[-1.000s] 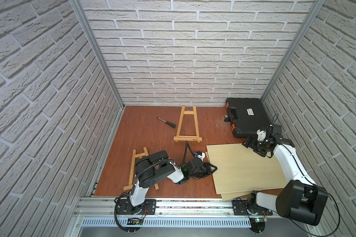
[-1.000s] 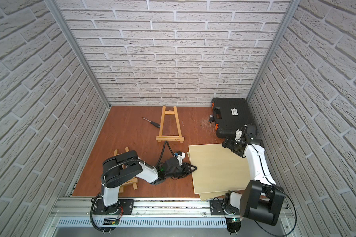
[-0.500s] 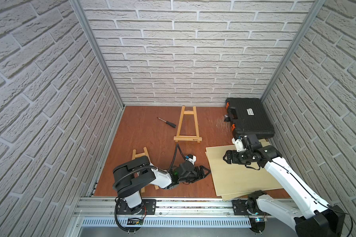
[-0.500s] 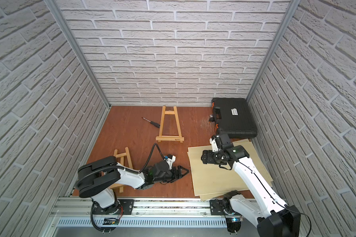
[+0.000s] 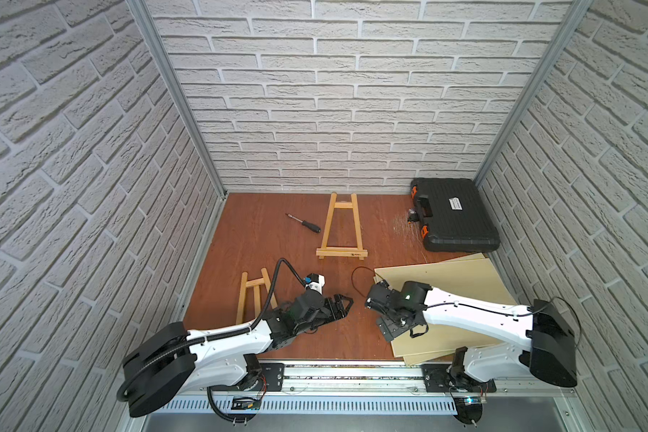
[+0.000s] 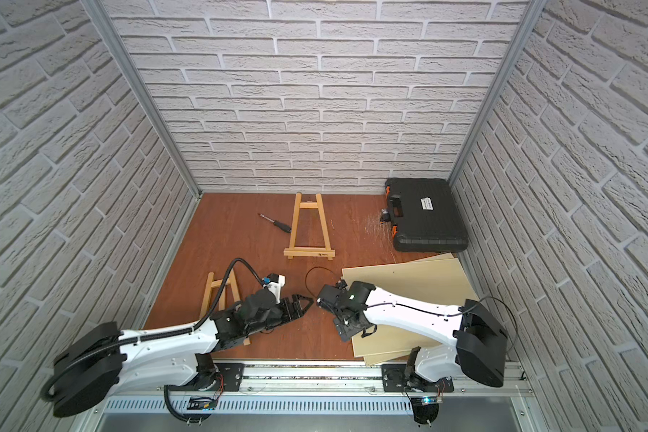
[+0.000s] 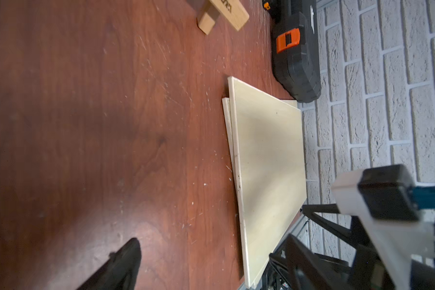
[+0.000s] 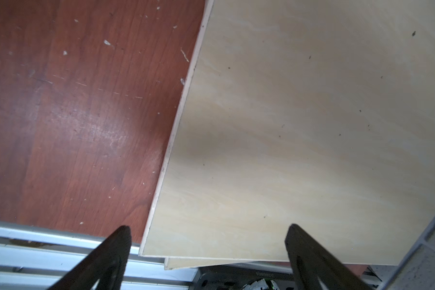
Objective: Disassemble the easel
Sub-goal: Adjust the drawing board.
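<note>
Seems nearly done; big frame (image 5: 341, 253) at twelve o'clock, small frame (image 5: 241, 299) at eight; left gripper (image 5: 347, 301) and right gripper (image 5: 399, 331) gape empty.

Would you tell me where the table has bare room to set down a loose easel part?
Bare: the far-left corner between the wall and the screwdriver; the strip between the large frame and the toolbox. Crowded: the front, with the left arm, right arm, small frame and boards.

Small easel frame (image 5: 254, 283) partly hidden behind left arm (image 5: 232, 336) (both top views).
</note>
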